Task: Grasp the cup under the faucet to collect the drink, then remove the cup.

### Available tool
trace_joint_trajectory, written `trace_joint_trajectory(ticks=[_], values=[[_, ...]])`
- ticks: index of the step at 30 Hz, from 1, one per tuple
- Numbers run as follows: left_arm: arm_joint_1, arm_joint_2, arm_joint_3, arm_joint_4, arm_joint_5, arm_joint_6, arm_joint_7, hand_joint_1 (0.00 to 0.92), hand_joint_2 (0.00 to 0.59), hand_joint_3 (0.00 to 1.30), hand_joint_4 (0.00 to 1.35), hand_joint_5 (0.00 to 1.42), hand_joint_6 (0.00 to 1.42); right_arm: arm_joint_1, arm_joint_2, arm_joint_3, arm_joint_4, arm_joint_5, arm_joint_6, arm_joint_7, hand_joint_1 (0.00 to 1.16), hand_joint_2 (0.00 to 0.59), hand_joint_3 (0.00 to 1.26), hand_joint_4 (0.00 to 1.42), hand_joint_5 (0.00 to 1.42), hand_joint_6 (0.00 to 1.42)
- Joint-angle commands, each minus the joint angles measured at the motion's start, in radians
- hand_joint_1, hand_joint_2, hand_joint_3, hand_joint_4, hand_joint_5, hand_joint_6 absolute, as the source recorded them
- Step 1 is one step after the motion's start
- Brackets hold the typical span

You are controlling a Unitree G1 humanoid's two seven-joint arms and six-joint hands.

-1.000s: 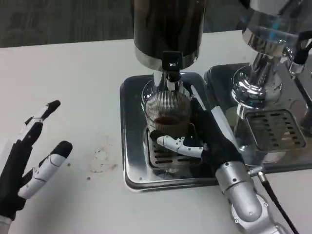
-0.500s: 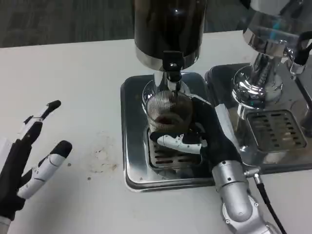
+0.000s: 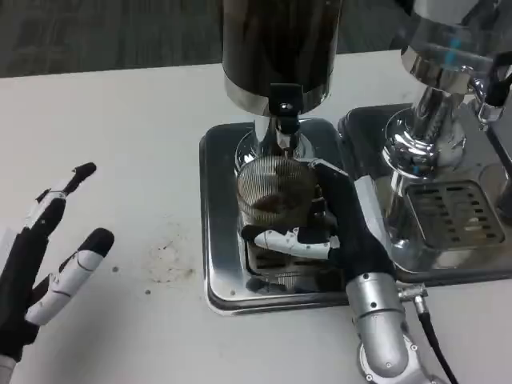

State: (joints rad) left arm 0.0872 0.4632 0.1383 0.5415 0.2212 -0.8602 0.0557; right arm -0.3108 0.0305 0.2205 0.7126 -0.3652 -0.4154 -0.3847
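- Sitting under the faucet (image 3: 282, 132), the cup (image 3: 276, 192) is a clear, ribbed glass tumbler, round, with a dark brown liquid low inside; it stands on the slotted grate at the middle of the drip tray (image 3: 218, 240).
- Right hand (image 3: 320, 232): wrapped around the cup from the cup's right side, one white finger crossing the glass front near its base, black palm against the wall. Holding the cup.
- Faucet: short chrome spout with a black tap lever, directly above the cup mouth; spout and rim very close together, little room above the rim.
- Dispenser body (image 3: 276, 48) behind the cup: dark cylinder with a polished chrome band at the bottom.
- Drip tray: square, mirror-polished steel, rounded corners, raised lip all round the cup; front lip lies between cup and table edge.
- Second dispenser (image 3: 436, 104) to the cup's right: chrome column on its own tray (image 3: 456, 216) with a slotted grate, just beside the right forearm (image 3: 380, 328); narrow gap on that side.
- White table (image 3: 120, 144) left of the cup: matte, faint brown stain near the tray.
- Left hand (image 3: 48, 264): well left of the cup, fingers spread, holding nothing, white and black segments visible.
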Motion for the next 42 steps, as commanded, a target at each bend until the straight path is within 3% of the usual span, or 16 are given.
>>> trace_joint_trajectory(ticks=[1,15,22,27,30,36,42], values=[[0.003,0.001,-0.01,0.013,-0.009,-0.003,-0.017,0.0,0.164,0.14,0.0,0.08,0.0,-0.001,0.0,-0.006,0.009,-0.005,-0.04,-0.032,1.03,0.103,0.65,0.68,0.65,0.67],[-0.028,-0.006,-0.029,0.054,-0.033,-0.021,-0.05,0.0,0.162,0.14,0.0,0.09,0.0,0.022,-0.013,-0.014,-0.023,-0.018,-0.069,-0.082,1.02,0.093,0.72,0.75,0.76,0.84],[-0.046,-0.01,-0.041,0.074,-0.036,-0.029,-0.051,0.0,0.162,0.14,0.0,0.09,0.0,0.082,-0.031,-0.023,-0.149,-0.019,-0.044,-0.06,1.02,0.093,0.72,0.77,0.79,0.9],[-0.053,-0.016,-0.046,0.088,-0.033,-0.033,-0.053,0.0,0.162,0.15,0.0,0.09,0.0,0.106,-0.033,-0.028,-0.184,-0.016,-0.028,-0.049,1.02,0.093,0.73,0.78,0.79,0.92],[-0.053,-0.016,-0.049,0.086,-0.024,-0.033,-0.049,0.0,0.162,0.15,0.0,0.09,0.0,0.12,-0.037,-0.024,-0.232,-0.028,-0.002,-0.041,1.02,0.093,0.73,0.78,0.8,0.93],[-0.044,-0.014,-0.048,0.063,0.002,-0.031,-0.033,0.0,0.162,0.14,0.0,0.07,0.0,0.191,-0.058,-0.023,-0.408,-0.034,0.14,0.05,1.02,0.093,0.74,0.79,0.79,0.95],[-0.016,-0.019,-0.044,0.039,0.003,-0.022,-0.026,0.0,0.162,0.13,0.0,0.06,0.0,0.246,-0.081,-0.015,-0.507,-0.037,0.192,0.123,1.02,0.093,0.75,0.79,0.8,0.96]])
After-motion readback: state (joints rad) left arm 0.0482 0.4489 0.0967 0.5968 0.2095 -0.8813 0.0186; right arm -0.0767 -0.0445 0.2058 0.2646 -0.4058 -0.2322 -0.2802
